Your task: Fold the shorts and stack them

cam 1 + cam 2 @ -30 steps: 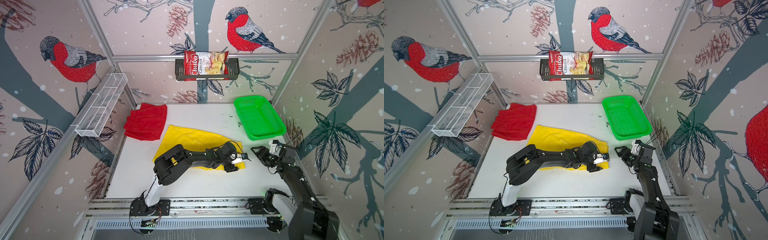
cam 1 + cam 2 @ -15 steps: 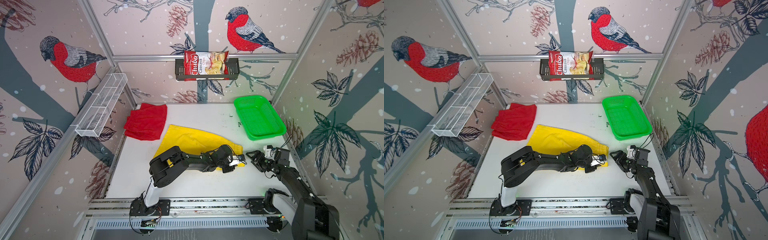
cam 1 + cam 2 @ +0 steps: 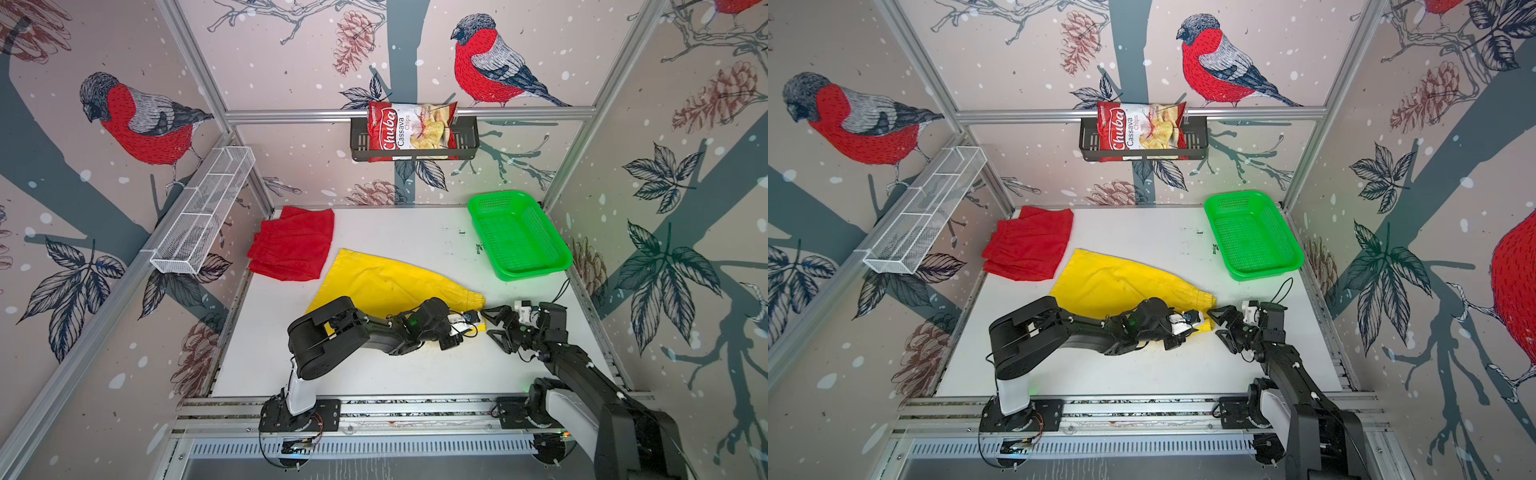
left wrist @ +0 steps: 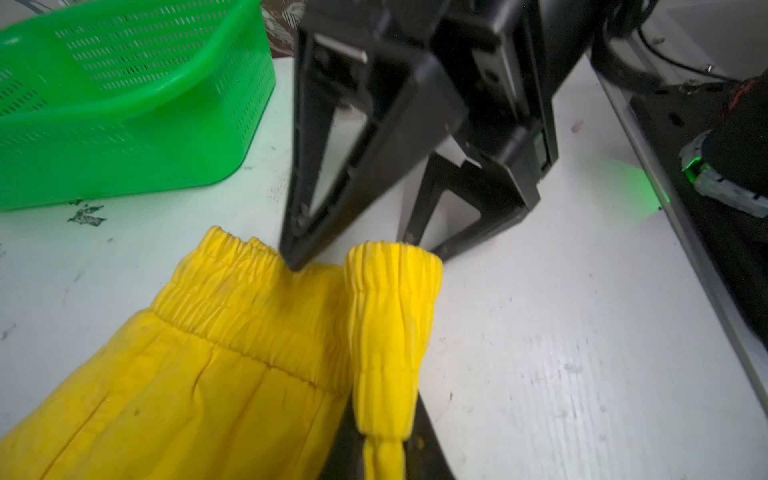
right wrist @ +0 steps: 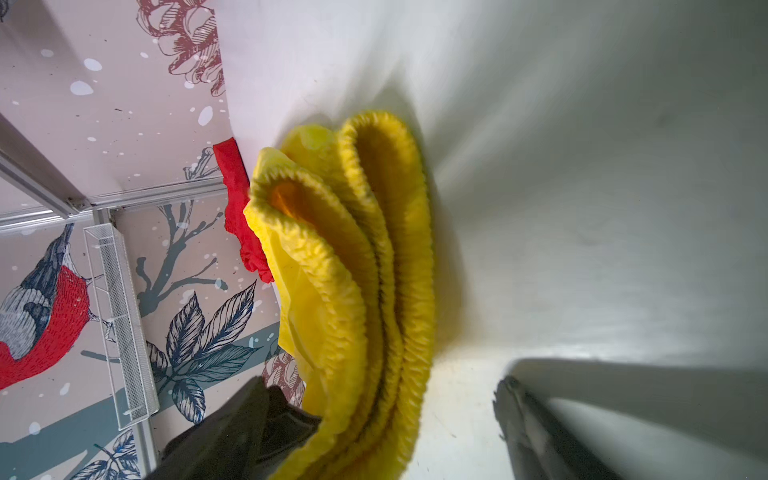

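left wrist: left pincer [image 4: 384, 446] clamps shorts [image 4: 199, 374].

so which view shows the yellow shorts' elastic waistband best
left wrist: the elastic waistband is close, its gathers sharp. right wrist shows it edge-on and blurred; in both top views it is just a small yellow edge.

"Chuba Cassava Chips" printed on red chips bag [image 3: 409, 129] in black wall rack [image 3: 467, 141]

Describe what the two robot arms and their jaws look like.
Left arm and right arm are boxy matte black, each with a white link above its base and a green light. Right jaws are black, open triangular frames. A black cable loops by the right wrist.
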You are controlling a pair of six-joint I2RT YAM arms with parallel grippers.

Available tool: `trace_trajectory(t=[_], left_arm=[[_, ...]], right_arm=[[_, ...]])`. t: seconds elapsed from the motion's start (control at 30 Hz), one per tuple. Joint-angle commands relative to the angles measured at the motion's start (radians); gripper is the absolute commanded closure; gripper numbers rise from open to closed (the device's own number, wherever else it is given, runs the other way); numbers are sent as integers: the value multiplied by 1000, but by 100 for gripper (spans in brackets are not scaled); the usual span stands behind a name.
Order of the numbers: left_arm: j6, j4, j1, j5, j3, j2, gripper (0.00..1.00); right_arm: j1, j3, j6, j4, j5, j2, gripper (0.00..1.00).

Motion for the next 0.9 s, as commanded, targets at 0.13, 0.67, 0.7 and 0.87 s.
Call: trace_trajectory(t=[0.13,0.67,0.7,0.87], left_arm=[[-16,116,-1,20,-5,-4,98],[-141,117,8,72,-53,-77,49],[-170,116,14,75,-63,-95,46],[-367,102,92,58,-132,-205,44]], right_arm=[[44,-5,134,212,-31,38,13],[103,243,-183,-122,149,123,77],[103,269,-215,-171,171,115,80],[103,421,-350,-370,256,106,85]])
